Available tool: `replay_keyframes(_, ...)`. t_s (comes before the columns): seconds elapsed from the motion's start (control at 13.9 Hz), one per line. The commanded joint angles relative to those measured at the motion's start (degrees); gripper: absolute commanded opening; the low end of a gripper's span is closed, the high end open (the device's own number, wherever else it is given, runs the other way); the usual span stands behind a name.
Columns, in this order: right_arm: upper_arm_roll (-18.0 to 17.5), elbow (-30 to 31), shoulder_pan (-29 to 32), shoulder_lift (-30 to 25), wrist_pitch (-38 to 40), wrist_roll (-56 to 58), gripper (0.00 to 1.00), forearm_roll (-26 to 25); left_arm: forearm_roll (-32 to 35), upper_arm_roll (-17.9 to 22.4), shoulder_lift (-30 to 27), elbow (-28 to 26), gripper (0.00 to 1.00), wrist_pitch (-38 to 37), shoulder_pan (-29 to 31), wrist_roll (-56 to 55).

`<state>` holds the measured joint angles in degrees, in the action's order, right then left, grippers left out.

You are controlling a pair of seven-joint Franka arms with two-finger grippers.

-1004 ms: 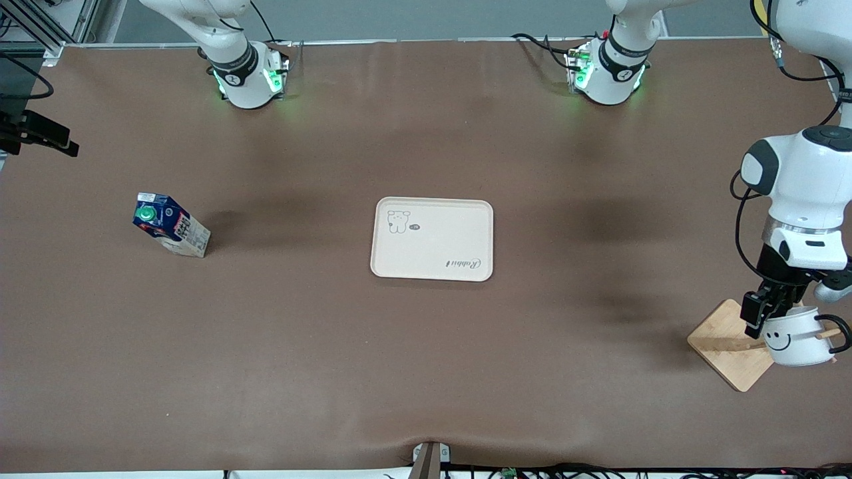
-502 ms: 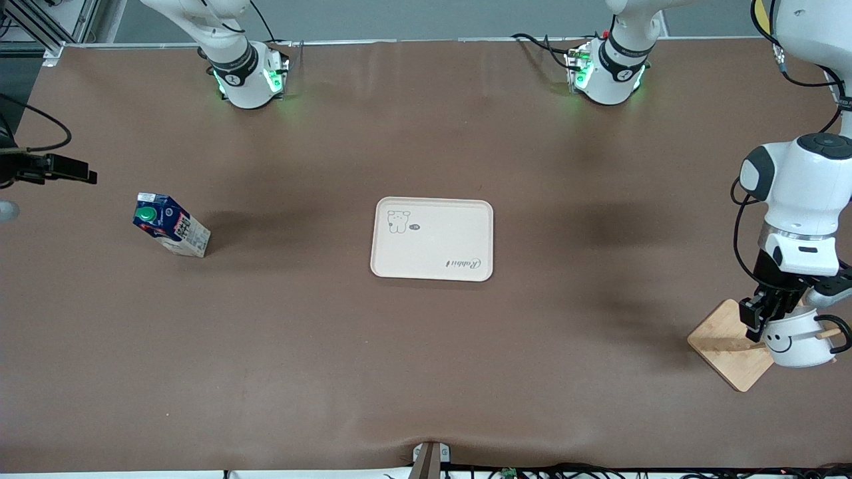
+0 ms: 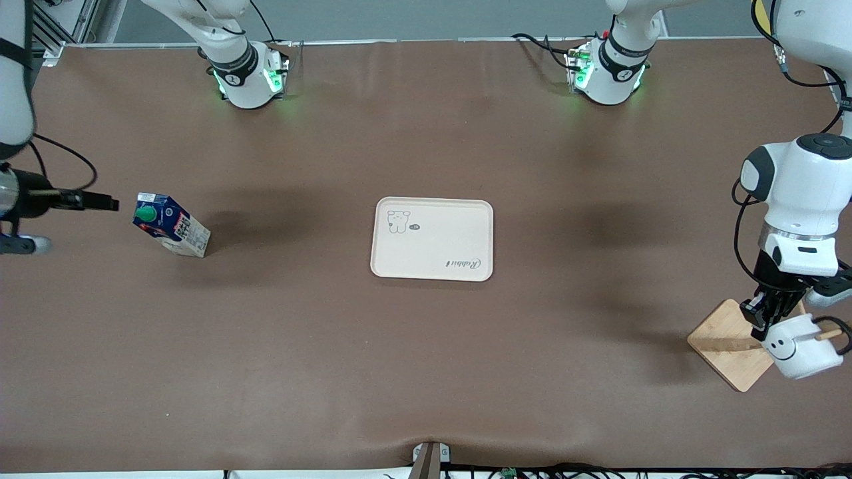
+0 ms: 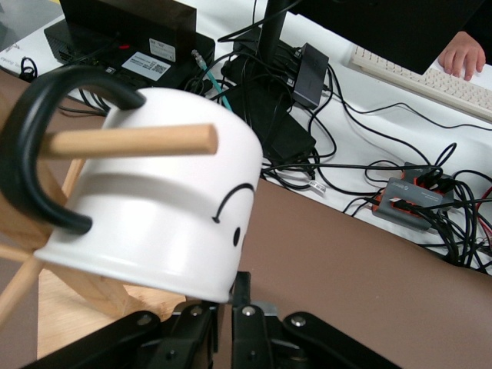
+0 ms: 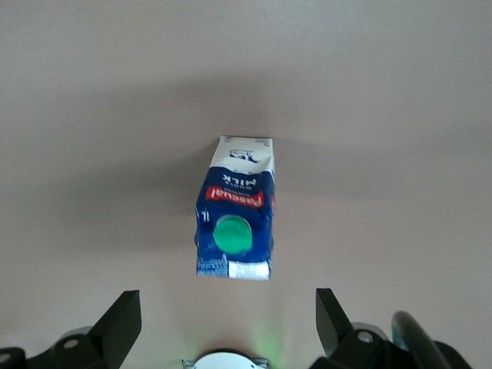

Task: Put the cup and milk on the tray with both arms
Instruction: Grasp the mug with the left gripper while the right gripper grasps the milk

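Observation:
The cup [image 3: 797,346] hangs tilted by its black handle on the peg [image 3: 825,334] of a wooden stand, at the left arm's end of the table. My left gripper [image 3: 765,317] is shut on the cup's rim. In the left wrist view [image 4: 231,301] the rim sits between the fingers, and the peg [image 4: 131,141] passes through the handle [image 4: 31,161] of the cup [image 4: 161,215]. The milk [image 3: 170,225] stands on the table toward the right arm's end. My right gripper [image 3: 106,201] is open well above and short of the carton; the right wrist view [image 5: 227,327] shows the milk [image 5: 234,223] ahead of it. The tray [image 3: 432,238] lies mid-table, empty.
The stand's square wooden base [image 3: 725,342] sits near the table's edge at the left arm's end. Cables and a keyboard [image 4: 415,69] lie off the table past the cup. Brown table [image 3: 426,366] spreads between the tray and both objects.
My right gripper has come in from the table's edge toward the milk. My left gripper has shifted slightly, and the cup has tipped further on the peg.

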<state>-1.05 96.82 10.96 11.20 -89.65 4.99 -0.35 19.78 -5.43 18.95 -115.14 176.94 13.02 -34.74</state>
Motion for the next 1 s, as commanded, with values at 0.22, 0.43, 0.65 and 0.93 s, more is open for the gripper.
replay_keyframes(0.22, -0.1, 5.4, -0.7, -1.6, -3.9, -1.7, 1.0, -0.1, 1.7, -0.5, 0.0, 1.0, 0.0, 0.4, -0.3, -0.4)
replay_keyframes(0.43, -0.2, 15.3, -0.8, -5.4, -11.2, -1.7, 1.0, -0.2, 1.6, -0.7, -0.7, 1.1, 0.0, -0.2, -1.1, -0.5)
replay_keyframes(0.65, -0.2, 18.5, -1.0, -6.5, -12.9, -1.7, 1.0, -0.2, 1.6, -1.5, -1.9, 1.2, 0.0, -4.0, -1.3, -0.9)
replay_keyframes(0.93, -0.1, 19.5, -0.9, -6.5, -12.8, -1.7, 1.0, -0.4, 0.7, -4.0, -5.7, 1.5, 0.0, -13.0, -1.3, -2.5)
